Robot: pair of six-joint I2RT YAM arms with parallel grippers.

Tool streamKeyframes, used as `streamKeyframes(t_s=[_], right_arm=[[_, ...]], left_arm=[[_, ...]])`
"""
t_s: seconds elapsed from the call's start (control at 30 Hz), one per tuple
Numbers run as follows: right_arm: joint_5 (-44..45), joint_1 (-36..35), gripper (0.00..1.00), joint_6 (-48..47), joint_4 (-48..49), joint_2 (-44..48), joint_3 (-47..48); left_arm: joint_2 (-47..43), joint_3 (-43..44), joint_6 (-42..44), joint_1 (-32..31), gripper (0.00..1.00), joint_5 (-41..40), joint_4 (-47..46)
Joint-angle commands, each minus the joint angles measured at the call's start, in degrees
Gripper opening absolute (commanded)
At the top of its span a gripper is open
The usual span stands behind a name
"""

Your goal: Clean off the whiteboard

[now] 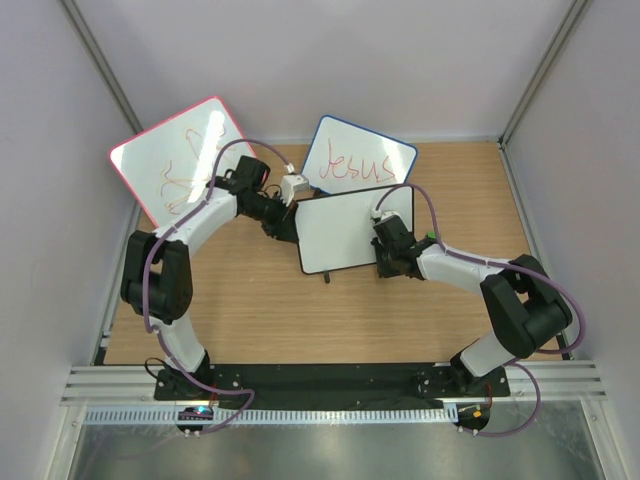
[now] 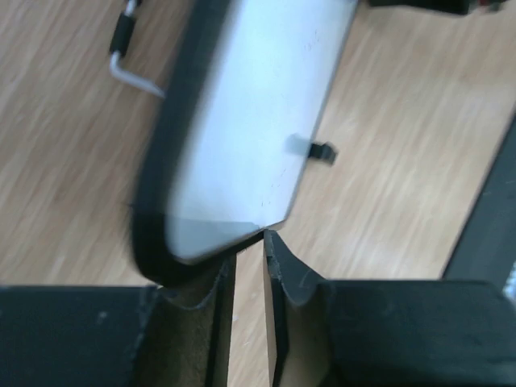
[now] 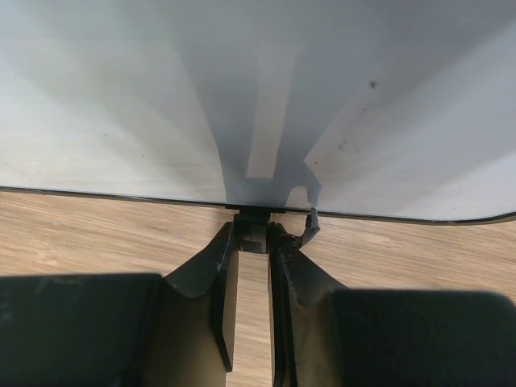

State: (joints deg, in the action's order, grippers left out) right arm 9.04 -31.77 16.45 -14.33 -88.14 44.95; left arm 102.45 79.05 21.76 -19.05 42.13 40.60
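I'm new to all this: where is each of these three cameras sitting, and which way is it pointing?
Top view: above and behind the arms, looking down at the table; both arms show whole, bases at the bottom.
Left wrist: on the left arm, looking along the left gripper at a corner of the whiteboard.
Right wrist: on the right arm, looking along the right gripper at the whiteboard's lower edge.
Shared: all three show the whiteboard.

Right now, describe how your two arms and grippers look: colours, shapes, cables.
The left arm and right arm both have white links between bulky black joints. A purple cable loops along each. A small green spot shows near the right wrist. The left gripper and right gripper each have two black fingers with flat brownish inner faces.
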Motion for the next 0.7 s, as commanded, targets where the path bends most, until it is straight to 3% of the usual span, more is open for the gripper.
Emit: streamKeyframes(t_s=[0.0, 0.13, 0.47, 0.67], right_arm=[[-1.04, -0.49, 0.01, 2.1, 1.67, 0.16, 0.23], [-1.13, -0.66, 0.01, 2.01, 1.76, -0.1, 0.05], [-1.04, -0.84, 0.01, 2.01, 2.11, -0.37, -0.04], [-0.69, -0.93, 0.01, 2.45, 2.11, -0.54, -0.3]], left_arm=[[0.03, 0.67, 5.31, 0.5, 0.21, -7.59, 0.62], [-0.85, 0.15, 4.96, 0.5, 0.33, -6.54, -0.6], [-2.69, -1.35, 4.87, 0.42, 0.39, -4.16, -1.75], [-4.28, -2.67, 5.05, 0.42, 0.51, -5.04, -2.1]])
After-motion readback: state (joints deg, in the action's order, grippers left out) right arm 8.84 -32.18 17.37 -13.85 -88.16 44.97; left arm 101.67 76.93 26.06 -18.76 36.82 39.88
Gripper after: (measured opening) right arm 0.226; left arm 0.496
